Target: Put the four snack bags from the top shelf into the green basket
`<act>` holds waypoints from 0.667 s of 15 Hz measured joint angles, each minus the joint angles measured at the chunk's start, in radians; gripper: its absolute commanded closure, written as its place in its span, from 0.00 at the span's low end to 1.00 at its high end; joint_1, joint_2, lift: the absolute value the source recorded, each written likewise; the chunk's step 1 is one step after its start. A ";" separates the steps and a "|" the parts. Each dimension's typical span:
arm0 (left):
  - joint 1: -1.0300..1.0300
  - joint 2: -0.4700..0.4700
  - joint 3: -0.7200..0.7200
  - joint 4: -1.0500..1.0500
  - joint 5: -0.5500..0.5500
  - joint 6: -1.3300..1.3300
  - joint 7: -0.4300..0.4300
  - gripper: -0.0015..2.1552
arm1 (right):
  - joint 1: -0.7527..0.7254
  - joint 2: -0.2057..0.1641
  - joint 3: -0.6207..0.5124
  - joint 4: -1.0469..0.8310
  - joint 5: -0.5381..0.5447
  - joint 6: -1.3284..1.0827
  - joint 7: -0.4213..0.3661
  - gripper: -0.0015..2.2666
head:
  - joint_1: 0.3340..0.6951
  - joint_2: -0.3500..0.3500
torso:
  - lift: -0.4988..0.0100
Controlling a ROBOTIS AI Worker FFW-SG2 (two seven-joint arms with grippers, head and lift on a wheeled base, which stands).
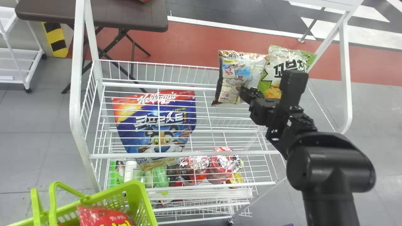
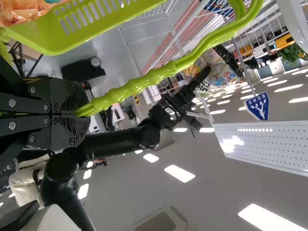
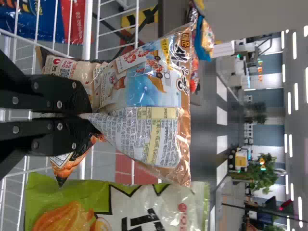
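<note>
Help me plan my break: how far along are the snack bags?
Done, it seems: the red bag lies in the basket; I can't count what is under it. In progress: the right hand grips the brown bag, not yet in the basket. Left to do: the green bag, at the shelf's right end.

**One pinched, one upright**

Orange-brown snack bag (image 1: 238, 70), blue-panelled, creased, pinched in right claw (image 1: 243, 92) above wire shelf (image 1: 220, 153). Green-and-white bag (image 1: 287, 58) stood upright beside it. Red bag (image 1: 105, 216) laid inside green basket (image 1: 144, 201), its handle gripped by left claw (image 2: 79, 113).
</note>
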State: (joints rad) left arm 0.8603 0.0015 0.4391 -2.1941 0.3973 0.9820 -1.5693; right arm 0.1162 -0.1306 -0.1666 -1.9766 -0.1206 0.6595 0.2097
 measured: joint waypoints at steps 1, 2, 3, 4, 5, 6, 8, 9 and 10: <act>0.000 0.000 0.001 0.000 0.000 -0.001 0.000 1.00 | 0.049 0.000 -0.012 -0.072 -0.042 0.007 0.001 0.99 | 1.00 0.14 | 0.97; -0.001 0.000 0.002 0.001 0.000 -0.002 0.000 1.00 | 0.109 0.000 -0.023 -0.155 -0.096 0.023 0.002 0.99 | 1.00 0.15 | 0.97; -0.003 0.000 0.002 0.002 0.000 -0.003 0.000 1.00 | 0.159 0.000 -0.029 -0.222 -0.140 0.042 0.003 0.99 | 1.00 0.17 | 0.97; -0.005 0.000 0.002 0.002 -0.001 -0.003 0.000 1.00 | 0.218 0.000 -0.033 -0.296 -0.188 0.066 0.007 0.99 | 1.00 0.21 | 0.97; -0.008 0.000 0.002 0.002 -0.002 -0.003 0.000 1.00 | 0.272 0.000 -0.034 -0.361 -0.237 0.106 0.019 0.99 | 1.00 0.24 | 0.97; -0.011 0.000 0.002 0.003 -0.003 -0.004 0.000 1.00 | 0.310 0.000 -0.039 -0.402 -0.288 0.160 0.036 0.99 | 1.00 0.27 | 0.97; -0.015 0.000 0.002 0.007 -0.004 -0.003 0.000 1.00 | 0.371 0.001 -0.059 -0.448 -0.425 0.304 0.082 0.99 | 1.00 0.40 | 0.97; -0.017 0.000 0.003 0.008 -0.005 -0.002 0.000 1.00 | 0.392 0.002 -0.060 -0.452 -0.468 0.348 0.103 0.99 | 1.00 0.44 | 0.97; -0.019 0.000 0.004 0.010 -0.005 -0.002 0.000 1.00 | 0.412 0.004 -0.058 -0.455 -0.510 0.397 0.133 0.99 | 1.00 0.49 | 0.97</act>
State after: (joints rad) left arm 0.8410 0.0015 0.4427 -2.1840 0.3927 0.9802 -1.5693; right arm 0.5283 -0.1264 -0.2243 -2.4312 -0.6307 1.0565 0.3425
